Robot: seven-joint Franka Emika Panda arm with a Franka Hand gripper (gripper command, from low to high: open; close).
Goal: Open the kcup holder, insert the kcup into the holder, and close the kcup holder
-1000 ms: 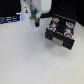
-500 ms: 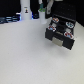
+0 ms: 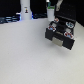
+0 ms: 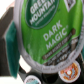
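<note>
**Green-topped pod filled the wrist view above the open pod drawer**

Wrist view was almost all one small pale cylindrical kcup with a bright green foil top (image 4: 47, 32), very close to the lens. White print on the lid read "GREEN MOUNTAIN" along the curve, then "DARK MAGIC" in larger letters, with a line of tiny text under it too small to read. A dark strip ran beside the pod's edge, probably a finger of the robot's gripper (image 4: 12, 37), blurred. Couldn't tell how wide the jaws stood or whether they actually clamped the pod; the other side of the pod was out of frame.

Past the pod's rim, other pods sat in round slots: one with an orange and red patterned top (image 4: 70, 74), print unreadable, and one with a pale teal top (image 4: 32, 80), partly cut off.

Exterior view: black boxy kcup holder with a pale front panel (image 3: 61, 32) sat on the white tabletop (image 3: 30, 57) toward the exterior view's right, drawer pulled out, pods with reddish and bluish tops visible in the slots. The arm came down over its far end; gripper and kcup too small to make out there. Tall white bottle-shaped object (image 3: 25, 10) stood well apart, toward the exterior view's left at the back, label not legible.
</note>
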